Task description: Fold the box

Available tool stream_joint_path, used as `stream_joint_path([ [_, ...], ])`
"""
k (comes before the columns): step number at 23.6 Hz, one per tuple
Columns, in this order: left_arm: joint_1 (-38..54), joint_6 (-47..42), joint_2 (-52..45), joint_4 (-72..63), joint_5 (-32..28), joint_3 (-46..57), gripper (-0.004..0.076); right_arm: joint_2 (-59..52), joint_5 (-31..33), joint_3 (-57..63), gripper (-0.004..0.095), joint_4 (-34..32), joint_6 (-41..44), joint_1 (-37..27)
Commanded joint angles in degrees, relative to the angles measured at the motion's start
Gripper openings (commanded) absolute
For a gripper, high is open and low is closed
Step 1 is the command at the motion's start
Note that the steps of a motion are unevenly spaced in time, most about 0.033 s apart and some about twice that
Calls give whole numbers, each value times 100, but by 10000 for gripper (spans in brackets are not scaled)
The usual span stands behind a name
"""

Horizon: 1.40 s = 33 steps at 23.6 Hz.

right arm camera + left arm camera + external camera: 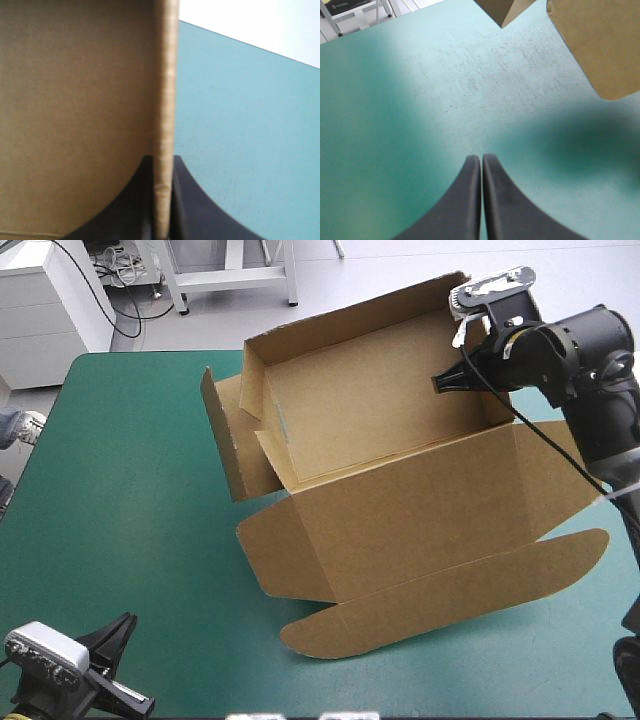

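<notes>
The brown box [390, 450] stands in the middle of the table as an open tray tilted up, its back and left walls raised, its lid lying flat toward the front with a rounded flap. My right gripper [450, 380] is at the box's right wall, and in the right wrist view the gripper [163, 165] is shut on the wall's edge [165, 100]. My left gripper [115, 635] rests low at the table's front left corner, well away from the box. In its own view the left gripper [481, 160] is shut over bare cover, with a lid corner [600, 45] ahead.
The teal-green cover [130, 510] lies bare to the left of the box and along the front edge. White cabinets and a table frame stand beyond the far edge.
</notes>
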Motion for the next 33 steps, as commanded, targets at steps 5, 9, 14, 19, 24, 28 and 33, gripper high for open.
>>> stream_joint_path([
  [5, -10, 379, 89, -679, -461, -121, 85, -585, -320, -68, -22, -64, 47, -14],
  [9, -10, 504, 89, -1123, -682, -121, 300, -655, -320, 108, -22, -52, 47, -14],
  [14, -10, 434, 89, -1996, -1285, -121, 477, -698, -320, 552, -22, -104, 47, -14],
  [19, -10, 302, 373, -1869, -2739, -135, 379, -748, -320, 562, -22, -113, 47, -14],
  [24, -10, 116, 2191, -1734, -2766, -708, 379, -862, -320, 562, -22, -113, 10, -14],
  [28, -10, -369, 3706, -1469, -2516, -1628, 379, -965, -320, 562, -22, -113, -11, -14],
  [33, 0, -890, 5091, -540, -1560, -2896, 379, -1027, -320, 562, -22, -113, -11, -14],
])
